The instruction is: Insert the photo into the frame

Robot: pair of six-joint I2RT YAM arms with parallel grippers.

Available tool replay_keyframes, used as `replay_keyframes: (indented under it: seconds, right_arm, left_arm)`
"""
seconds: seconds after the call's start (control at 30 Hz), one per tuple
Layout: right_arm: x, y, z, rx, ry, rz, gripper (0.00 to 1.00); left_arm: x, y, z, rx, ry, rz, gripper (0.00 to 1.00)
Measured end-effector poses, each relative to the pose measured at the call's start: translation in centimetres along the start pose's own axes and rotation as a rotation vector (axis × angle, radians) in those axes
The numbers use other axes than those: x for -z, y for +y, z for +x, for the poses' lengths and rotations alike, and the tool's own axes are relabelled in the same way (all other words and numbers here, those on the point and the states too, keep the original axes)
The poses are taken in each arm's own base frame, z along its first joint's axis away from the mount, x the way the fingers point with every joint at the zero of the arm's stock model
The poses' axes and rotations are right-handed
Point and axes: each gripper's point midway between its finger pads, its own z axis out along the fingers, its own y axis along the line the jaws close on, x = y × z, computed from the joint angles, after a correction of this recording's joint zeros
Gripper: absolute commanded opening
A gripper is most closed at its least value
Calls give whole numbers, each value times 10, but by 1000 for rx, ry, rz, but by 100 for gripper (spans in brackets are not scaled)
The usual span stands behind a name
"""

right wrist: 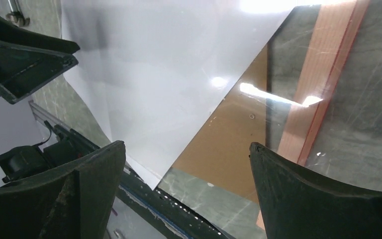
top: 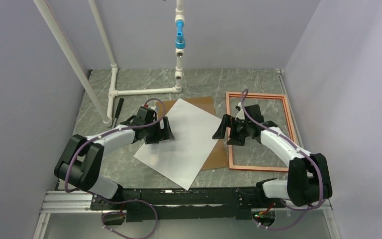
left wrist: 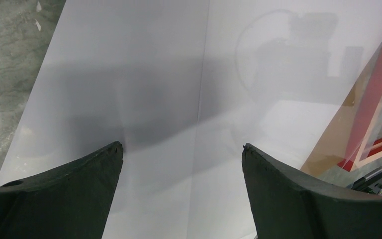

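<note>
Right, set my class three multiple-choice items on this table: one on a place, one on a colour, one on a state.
1. Relative to the photo, the frame lies: A) to its left B) to its right C) on top of it
2. The photo's upper face is: A) white B) black C) green
3. The left gripper and right gripper are: A) both open B) both shut C) holding the photo
Key: 1B, seen from above it lies on the right; 2A, plain white shows; 3A, jaws apart, nothing between.
</note>
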Motion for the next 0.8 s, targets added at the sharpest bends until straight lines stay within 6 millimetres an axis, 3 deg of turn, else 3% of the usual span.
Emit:
replay_keyframes:
  seconds: [0.17,0.37,0.53,0.67,0.8]
  right_arm:
    - [12,-5,-18,10,-78,62,99]
    - [23,-51,-44,-101,-170,206,100]
    - [6,-75,-40,-169,-107,241,98]
    - [-10,-69,-34,-176,-44,161,97]
    - [-12,-54,-39,-152,-42,68,96]
  left_arm:
    - [-1,-1,-1,0,-3,7,93]
    - [-1,-2,-1,0,-5,7,93]
    - [-2,-3,0,-9,-9,1,93]
    - [-3,-4,1,-15,-8,1,93]
    - [-4,-6,1,-23,-9,0,92]
